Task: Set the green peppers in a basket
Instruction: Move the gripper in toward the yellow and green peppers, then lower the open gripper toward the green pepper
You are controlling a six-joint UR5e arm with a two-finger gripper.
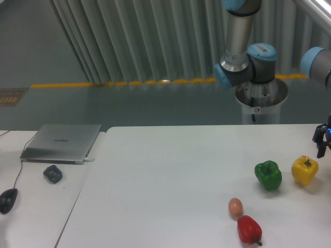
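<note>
The green pepper (268, 174) sits upright on the white table (170, 186) at the right, glossy and lobed with a short stem. My gripper (321, 142) hangs at the far right edge of the view, above and to the right of the green pepper and just above the yellow pepper (304, 170). It is partly cut off by the frame edge, so I cannot tell whether its jaws are open. It holds nothing that I can see. No basket is in view.
A red pepper (249, 229) and a brown egg (235, 206) lie in front of the green pepper. On the left side table are a closed laptop (62, 142), a dark small object (53, 173) and a mouse (8, 200). The arm's base (261, 98) stands behind the table.
</note>
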